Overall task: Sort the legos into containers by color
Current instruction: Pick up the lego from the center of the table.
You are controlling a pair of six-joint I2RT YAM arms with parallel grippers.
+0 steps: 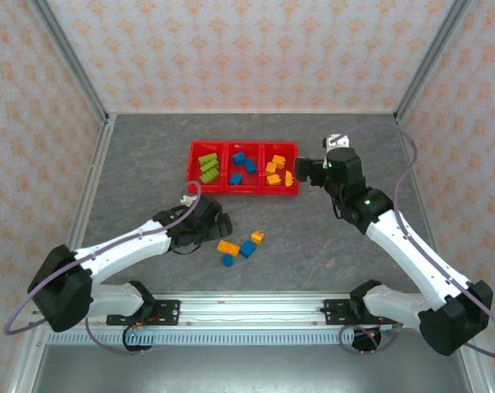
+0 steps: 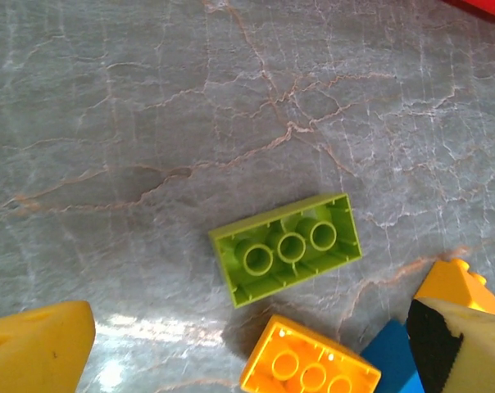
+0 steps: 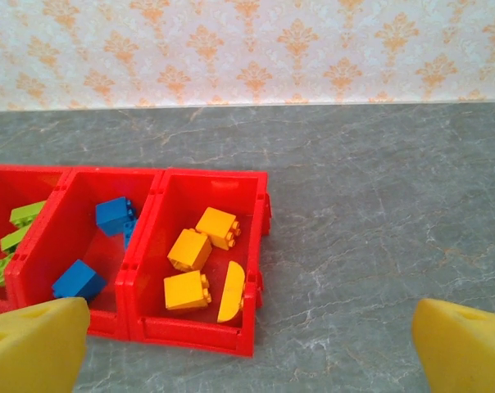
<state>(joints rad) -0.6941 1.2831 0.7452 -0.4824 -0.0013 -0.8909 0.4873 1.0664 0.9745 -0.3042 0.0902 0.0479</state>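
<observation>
1. Found the left claw [image 1: 209,223] spread wide and empty, low over the counter [image 2: 149,123], pads [image 2: 34,348] flanking a lime green brick [image 2: 286,248] lying underside-up.
2. Noted it sitting just beside an orange brick [image 2: 309,370] and a blue brick [image 2: 391,362].
3. Caught the right claw [image 1: 303,172] gaping too, holding nothing, hanging beside the red tray [image 3: 190,337] near its orange compartment [image 3: 231,203].
4. Tallied the tray: greens left, blues middle, oranges right; spotted more loose legos [image 1: 247,248] out on the counter.
5. Read the step as picking the lime one.
6. Reckoned on a drop, a squeeze clear of the orange neighbour, then a carry to the green compartment [image 3: 18,187].
</observation>
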